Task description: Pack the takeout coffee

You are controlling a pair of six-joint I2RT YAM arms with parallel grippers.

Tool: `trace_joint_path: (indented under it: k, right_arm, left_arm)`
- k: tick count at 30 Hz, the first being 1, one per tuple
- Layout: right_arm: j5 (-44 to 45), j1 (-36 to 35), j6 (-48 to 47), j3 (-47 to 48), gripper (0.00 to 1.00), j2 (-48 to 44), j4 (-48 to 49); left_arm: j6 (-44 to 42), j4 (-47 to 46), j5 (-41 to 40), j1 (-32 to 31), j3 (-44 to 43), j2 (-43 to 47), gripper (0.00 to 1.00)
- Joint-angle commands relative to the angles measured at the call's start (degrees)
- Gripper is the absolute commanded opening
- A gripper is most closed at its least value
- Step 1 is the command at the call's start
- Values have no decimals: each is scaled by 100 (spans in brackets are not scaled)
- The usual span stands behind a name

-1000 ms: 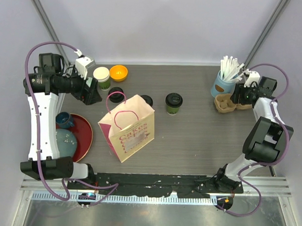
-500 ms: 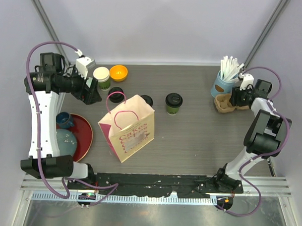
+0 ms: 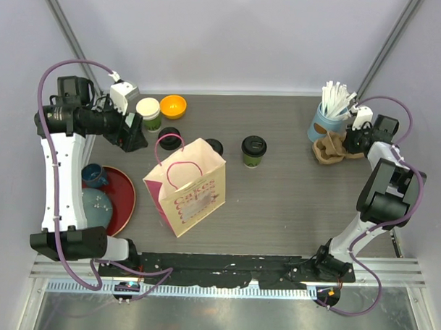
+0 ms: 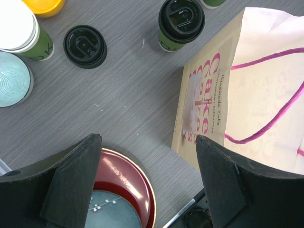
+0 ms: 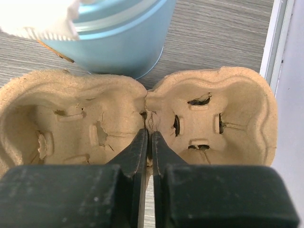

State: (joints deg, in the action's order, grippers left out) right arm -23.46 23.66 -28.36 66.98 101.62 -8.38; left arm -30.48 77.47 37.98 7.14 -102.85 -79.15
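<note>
A dark-green cup with a black lid [image 3: 253, 150] stands mid-table. Another lidded green cup [image 4: 181, 21] stands at the far edge of the paper bag [image 3: 185, 184]. A third green cup [image 3: 148, 113] shows a white top, and a loose black lid [image 3: 169, 133] lies near it. My left gripper [image 3: 131, 136] [image 4: 148, 140] hangs open and empty above the table, between the bag and the red plate. My right gripper [image 3: 343, 144] [image 5: 148, 137] is shut on the middle ridge of the brown cardboard cup carrier [image 5: 209, 118] at the far right.
A light-blue cup of white straws [image 3: 328, 119] stands right behind the carrier. An orange bowl [image 3: 173, 105] sits at the back left. The red plate [image 3: 121, 201] with a grey-blue dish and a blue cup [image 3: 94, 175] lies front left. The table's right edge is beside the carrier.
My right gripper has closed on the carrier's middle ridge, and the carrier has shifted a little. The left arm has not moved.
</note>
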Motion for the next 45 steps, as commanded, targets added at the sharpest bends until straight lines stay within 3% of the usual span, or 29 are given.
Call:
trace_joint_path:
  k: [1, 5, 17, 23, 31, 38, 45]
  right_arm:
    - [8, -72, -20, 17, 6, -248, 109]
    - [289, -160, 14, 34, 1, -432, 82]
    - [1037, -248, 410, 96, 1, -1065, 100]
    - [1722, -485, 577, 166, 1, -1408, -391]
    - [2179, -564, 1551, 201, 1, -2401, -1059]
    - [2645, -1266, 1667, -9, 1, -3508, -1797]
    - [2891, -2031, 1965, 315, 1, -4212, -2527]
  left_arm:
    - [-46, 1182, -1, -19, -174, 5, 84]
    - [-63, 1182, -1, -19, -157, 23, 84]
    - [-81, 1165, 8, -19, -148, 40, 84]
    - [-55, 1165, 96, -19, -218, 6, 84]
    - [-37, 1341, 158, -19, -306, 75, 84]
    - [-265, 1771, 324, -28, -596, 418, 79]
    - [-397, 1771, 263, -632, 361, 682, 80]
